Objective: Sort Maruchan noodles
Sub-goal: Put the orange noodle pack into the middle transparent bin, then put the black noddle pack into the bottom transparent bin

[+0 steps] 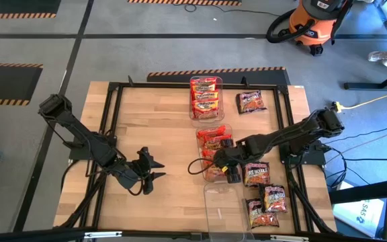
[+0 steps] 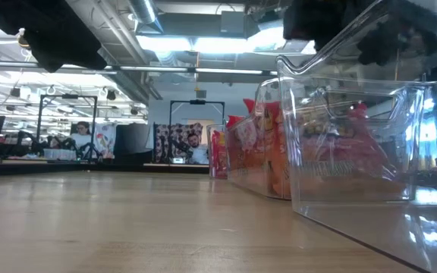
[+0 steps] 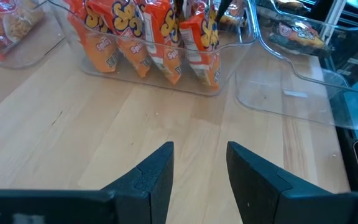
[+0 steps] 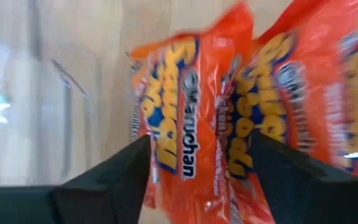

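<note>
Right, I'm looking down at a sort that's well underway. Three clear bins run in a line down the table (image 1: 146, 114). The far bin (image 1: 205, 115) holds a stack of red-yellow packets (image 1: 205, 95). The middle bin (image 1: 215, 177) has the orange-red packets (image 3: 148, 37) standing on edge in a row, and that's where my right gripper (image 1: 226, 168) is, directly over the near end of that bin. Through its wrist camera I see an orange-red packet (image 4: 179, 124) sitting between the fingers, fingers parted with a gap on both sides, so I'd call that let go, or just letting go; I don't read a grip on it.

The near bin (image 1: 222, 210) looks empty to me, just clear plastic. That's where I'd judge the dark ones belong. Four dark packets are still loose on the wood: one (image 1: 252, 102) up beside the far bin, three (image 1: 265, 193) clustered at the right side near the near bin.

My left gripper (image 1: 146, 171) waits over bare table, well left of the bins, fingers parted, holding nothing.

So by my count, two colours are mostly binned and the dark group isn't started. No loose red-yellow or orange-red packets that I can spot on the wood.
</note>
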Controlling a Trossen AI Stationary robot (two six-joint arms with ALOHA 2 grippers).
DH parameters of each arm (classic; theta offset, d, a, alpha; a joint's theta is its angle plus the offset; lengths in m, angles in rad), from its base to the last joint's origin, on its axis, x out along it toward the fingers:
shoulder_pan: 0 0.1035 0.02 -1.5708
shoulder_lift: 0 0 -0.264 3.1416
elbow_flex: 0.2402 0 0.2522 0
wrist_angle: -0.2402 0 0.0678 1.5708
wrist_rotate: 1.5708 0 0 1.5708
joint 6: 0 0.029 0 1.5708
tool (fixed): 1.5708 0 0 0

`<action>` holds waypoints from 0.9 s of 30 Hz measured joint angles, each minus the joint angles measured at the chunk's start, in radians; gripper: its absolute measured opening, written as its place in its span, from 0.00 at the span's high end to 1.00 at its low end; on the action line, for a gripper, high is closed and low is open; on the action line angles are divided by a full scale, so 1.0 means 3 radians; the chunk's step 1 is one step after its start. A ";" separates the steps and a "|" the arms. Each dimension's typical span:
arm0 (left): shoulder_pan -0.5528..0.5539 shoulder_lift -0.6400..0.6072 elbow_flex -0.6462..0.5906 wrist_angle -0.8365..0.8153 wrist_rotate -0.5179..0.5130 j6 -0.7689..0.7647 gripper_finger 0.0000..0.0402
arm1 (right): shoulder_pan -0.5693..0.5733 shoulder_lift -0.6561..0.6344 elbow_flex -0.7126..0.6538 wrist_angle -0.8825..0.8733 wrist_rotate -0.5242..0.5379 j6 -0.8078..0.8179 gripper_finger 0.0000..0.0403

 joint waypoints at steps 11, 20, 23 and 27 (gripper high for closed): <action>0.0000 0.0001 0.0000 0.0134 -0.0170 0.0002 0.65 | 0.0290 -0.0520 0.0418 -0.0860 -0.0102 0.0543 0.33; 0.0016 0.0229 0.0003 0.0814 -0.0287 0.0429 0.65 | 0.0991 -0.1190 -0.0106 -0.1041 0.0239 0.1848 0.34; 0.0058 0.0348 0.0004 0.1041 -0.0217 0.0519 0.65 | 0.1221 -0.1385 -0.0414 -0.1002 0.0244 0.2336 0.34; 0.0165 0.0475 0.0004 0.1221 0.0092 0.0513 0.65 | 0.1536 -0.1615 -0.0782 -0.0946 0.0064 0.2985 0.34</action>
